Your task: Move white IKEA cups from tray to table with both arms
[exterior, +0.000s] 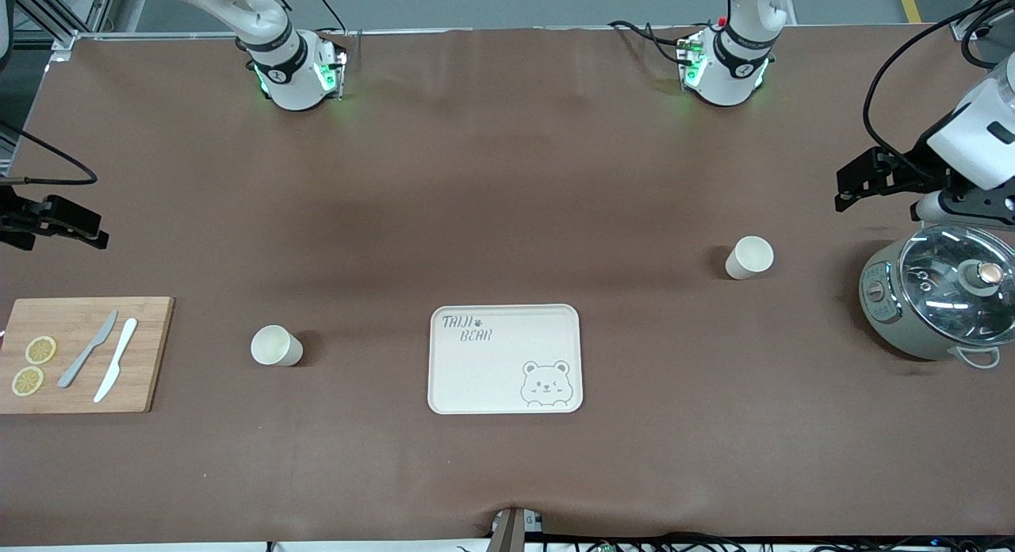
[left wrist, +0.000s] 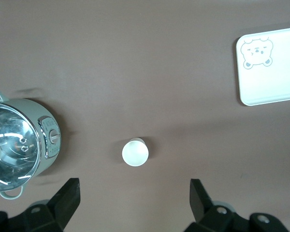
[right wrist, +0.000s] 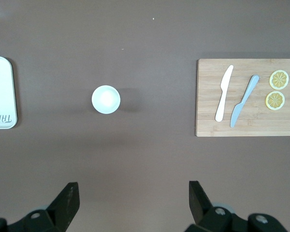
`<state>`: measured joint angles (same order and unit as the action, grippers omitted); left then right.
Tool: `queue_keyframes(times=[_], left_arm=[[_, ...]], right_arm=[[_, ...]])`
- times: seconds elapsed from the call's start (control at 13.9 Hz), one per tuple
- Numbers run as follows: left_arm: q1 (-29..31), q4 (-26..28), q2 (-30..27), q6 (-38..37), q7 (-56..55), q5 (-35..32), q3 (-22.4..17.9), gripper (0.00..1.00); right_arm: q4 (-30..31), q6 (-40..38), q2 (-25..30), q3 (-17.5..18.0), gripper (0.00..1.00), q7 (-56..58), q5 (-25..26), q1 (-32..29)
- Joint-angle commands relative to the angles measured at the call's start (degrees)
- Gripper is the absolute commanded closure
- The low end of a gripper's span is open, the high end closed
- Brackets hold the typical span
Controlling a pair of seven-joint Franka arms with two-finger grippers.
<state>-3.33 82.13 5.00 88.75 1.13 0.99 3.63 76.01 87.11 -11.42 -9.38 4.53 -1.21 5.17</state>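
From the front, the brown tabletop (exterior: 507, 179) carries a cream tray (exterior: 505, 358) printed with a bear, with one white cup (exterior: 276, 346) standing toward the right arm's end and another cup (exterior: 748, 257) toward the left arm's end, both upright and clear of the tray. A wooden board (exterior: 83, 354) with two knives and two lemon slices lies at the right arm's end, and a grey cooker (exterior: 940, 300) with a glass lid sits at the left arm's end. The left hand (exterior: 876, 175) hangs over the tabletop just beside the cooker, well apart from its cup; the right hand (exterior: 51, 219) hangs over the tabletop's edge above the board. In the left wrist view, the left hand (left wrist: 135, 198) has its fingers spread wide and empty, the cup (left wrist: 135, 152) standing below between them, the cooker (left wrist: 19, 145) to one side. In the right wrist view, the right hand (right wrist: 134, 200) is likewise spread and empty, its cup (right wrist: 106, 99) on the tabletop ahead, between tray (right wrist: 1, 92) and board (right wrist: 248, 97).
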Motion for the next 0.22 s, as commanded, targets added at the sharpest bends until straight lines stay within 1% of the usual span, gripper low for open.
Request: queue_keyframes(times=[0.0,0.14], left_arm=[[-0.1,-0.6,-0.1,0.0,-0.5,0.3,0.0,0.0],[-0.1,-0.6,-0.1,0.0,-0.5,0.3,0.0,0.0]], right_arm=[[0.5,0.3,0.6,0.2,0.0,-1.1,1.2,-0.1],[0.5,0.3,0.6,0.2,0.0,-1.1,1.2,0.0]])
